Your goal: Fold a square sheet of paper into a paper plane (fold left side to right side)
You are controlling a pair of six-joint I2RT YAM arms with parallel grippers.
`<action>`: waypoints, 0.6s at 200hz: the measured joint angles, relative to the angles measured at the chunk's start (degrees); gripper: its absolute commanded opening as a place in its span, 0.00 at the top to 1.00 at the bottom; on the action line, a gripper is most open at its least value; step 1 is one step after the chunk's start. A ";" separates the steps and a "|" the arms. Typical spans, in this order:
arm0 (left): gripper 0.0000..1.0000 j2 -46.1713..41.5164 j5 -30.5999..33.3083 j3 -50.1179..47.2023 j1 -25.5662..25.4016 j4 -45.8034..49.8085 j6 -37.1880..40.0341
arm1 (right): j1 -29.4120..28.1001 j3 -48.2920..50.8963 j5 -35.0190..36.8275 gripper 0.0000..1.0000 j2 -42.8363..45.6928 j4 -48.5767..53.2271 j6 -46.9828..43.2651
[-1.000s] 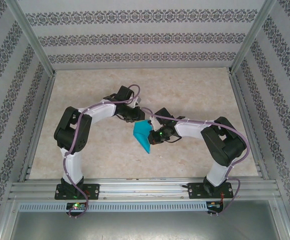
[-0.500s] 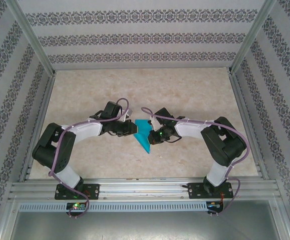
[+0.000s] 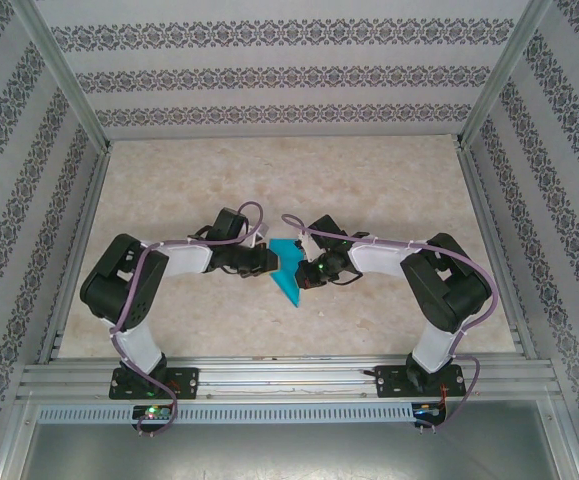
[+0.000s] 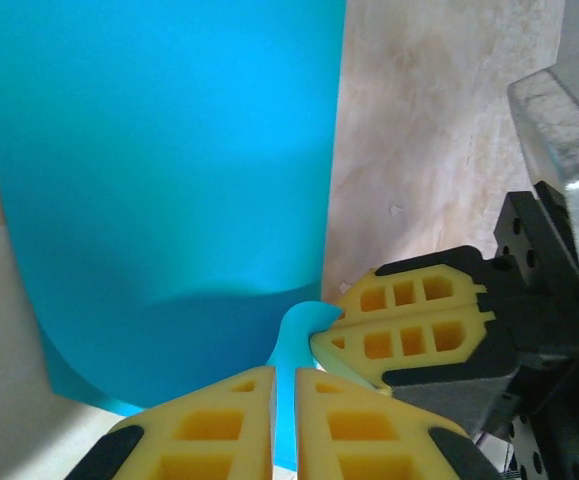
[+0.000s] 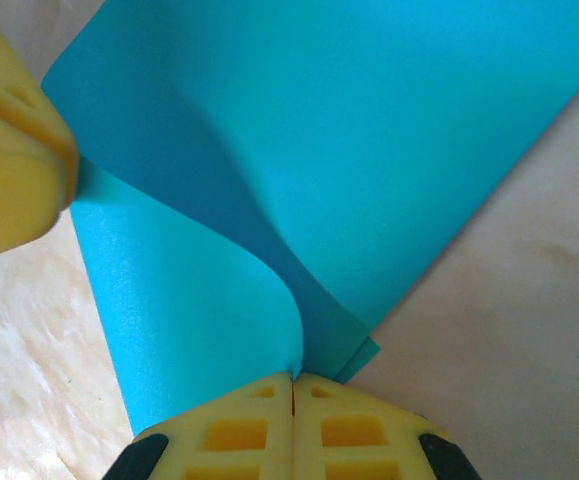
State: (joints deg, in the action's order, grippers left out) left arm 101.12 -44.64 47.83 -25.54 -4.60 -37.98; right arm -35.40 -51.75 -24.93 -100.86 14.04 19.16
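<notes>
The turquoise sheet of paper [image 3: 287,268] is held partly folded and curled just above the table's middle, its lower tip pointing toward the near edge. My left gripper [image 3: 268,260] is at its left side, nearly shut and empty, with the paper [image 4: 285,420] showing beyond the gap between the yellow fingers [image 4: 209,420]. My right gripper [image 3: 305,271] meets it from the right, shut on the paper's edge [image 5: 219,300] where two layers curl together. In the left wrist view the right gripper's fingers [image 4: 409,330] sit close beside my left gripper [image 4: 285,372]. The right wrist view shows my right gripper [image 5: 292,378] and a left finger [image 5: 9,150].
The marbled beige tabletop [image 3: 389,190] lies open all round the paper. Aluminium frame rails [image 3: 269,375] run along the near edge and patterned walls [image 3: 279,70] close the back and sides.
My left arm swung down from behind the paper to its left side and the jaws nearly closed. The paper's upper part flattened and turned. The right arm stayed put.
</notes>
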 measured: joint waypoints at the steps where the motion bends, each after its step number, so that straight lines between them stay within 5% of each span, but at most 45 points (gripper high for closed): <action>1: 0.86 0.09 0.00 0.00 0.00 -0.04 0.00 | 0.00 0.00 0.02 1.00 -0.02 0.00 0.00; 120: 0.86 3.32 0.09 0.02 0.00 -0.24 0.02 | 0.00 -0.17 0.00 1.00 -0.04 0.37 0.00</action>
State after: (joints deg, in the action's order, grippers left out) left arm 104.44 -44.56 47.86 -25.54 -4.84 -37.95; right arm -35.40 -51.92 -24.93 -100.90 14.41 19.16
